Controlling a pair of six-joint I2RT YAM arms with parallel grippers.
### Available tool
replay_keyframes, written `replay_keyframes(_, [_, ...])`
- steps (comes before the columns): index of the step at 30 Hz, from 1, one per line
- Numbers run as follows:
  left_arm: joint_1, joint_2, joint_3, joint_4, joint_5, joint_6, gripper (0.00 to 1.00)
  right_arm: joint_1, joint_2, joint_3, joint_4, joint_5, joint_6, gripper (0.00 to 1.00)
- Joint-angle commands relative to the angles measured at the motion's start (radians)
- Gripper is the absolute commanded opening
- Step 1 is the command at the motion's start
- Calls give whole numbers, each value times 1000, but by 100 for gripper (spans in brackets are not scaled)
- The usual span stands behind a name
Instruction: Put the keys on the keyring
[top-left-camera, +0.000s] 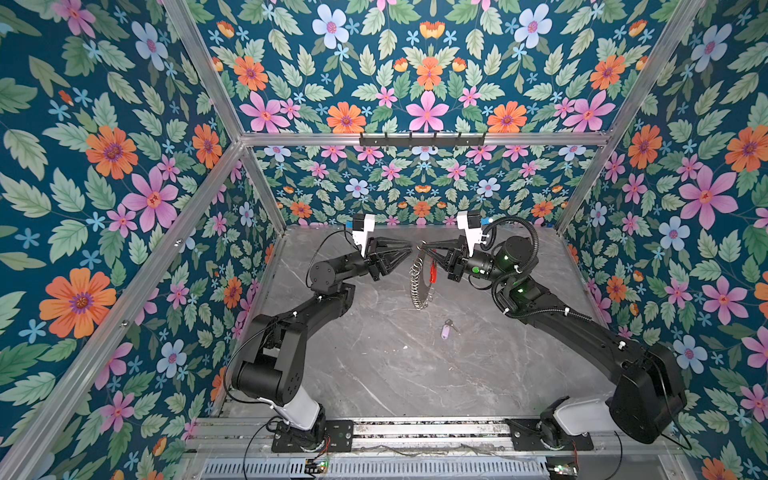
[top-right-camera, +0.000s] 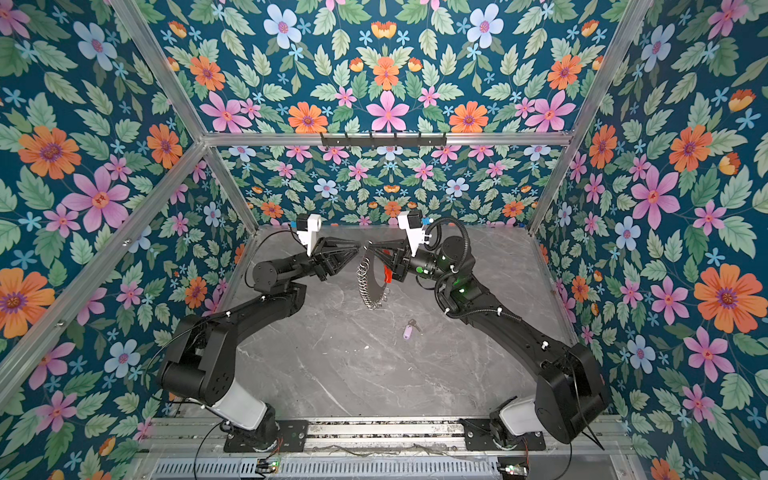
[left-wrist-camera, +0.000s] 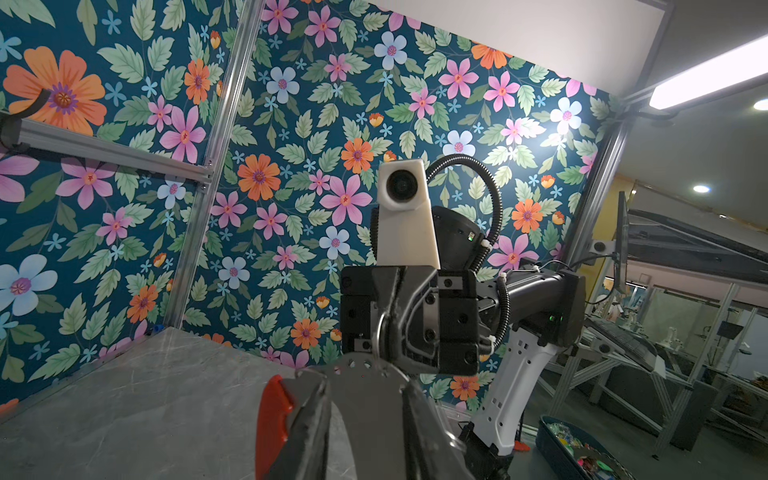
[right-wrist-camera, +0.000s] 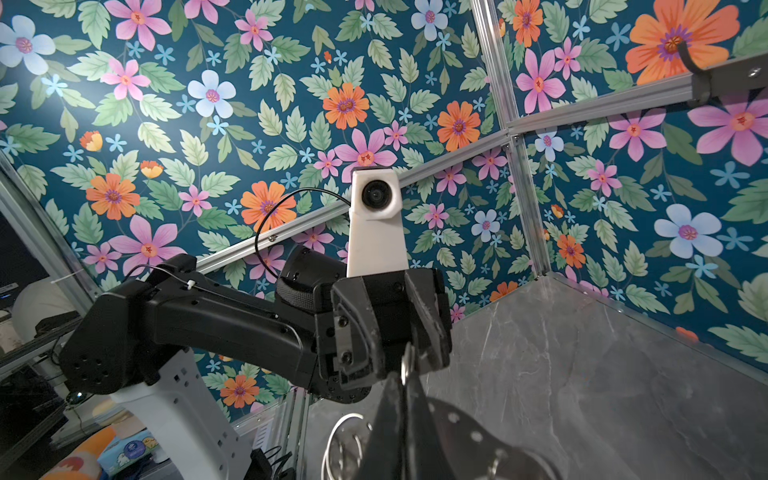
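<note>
The keyring (top-left-camera: 423, 286) (top-right-camera: 375, 284) hangs above the table at mid-back, a grey crescent plate with a row of small silver rings and a red section (top-left-camera: 433, 270). My right gripper (top-left-camera: 420, 248) (right-wrist-camera: 405, 380) is shut on its top, where a silver ring shows between the closed fingers. My left gripper (top-left-camera: 409, 250) (left-wrist-camera: 365, 380) faces it tip to tip, jaws partly open. The plate (left-wrist-camera: 365, 415) shows behind the gap, and nothing is seen held. One key with a lilac tag (top-left-camera: 445, 331) (top-right-camera: 408, 331) lies on the table, nearer the front than the hanging keyring.
The grey marble table (top-left-camera: 395, 374) is boxed in by floral walls and aluminium posts. A black hook rack (top-left-camera: 422, 140) is fixed on the back rail. Both arm bases stand at the front edge. A blue bin (left-wrist-camera: 582, 453) sits outside the cell.
</note>
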Motion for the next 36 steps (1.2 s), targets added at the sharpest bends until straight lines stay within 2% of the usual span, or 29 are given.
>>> replay_keyframes(1, [0,5,9,50,2,-18,30,2,10,14,83,-38,35,0])
replay_keyframes(10, [-5,11,25,54,-1,-23,29,9,31,44,72,-67,40,0])
replay_keyframes(16, [-10,17,26,59,5,-25,23,14,39,50,74,-73,45,0])
replay_keyframes(25, [-17,19,27,61,14,-19,20,17,58,61,82,-78,56,0])
replay_keyframes(31, [-18,17,26,61,21,-14,14,19,61,58,80,-78,58,0])
replay_keyframes(36, [-18,13,24,63,30,-2,4,19,64,49,78,-75,59,0])
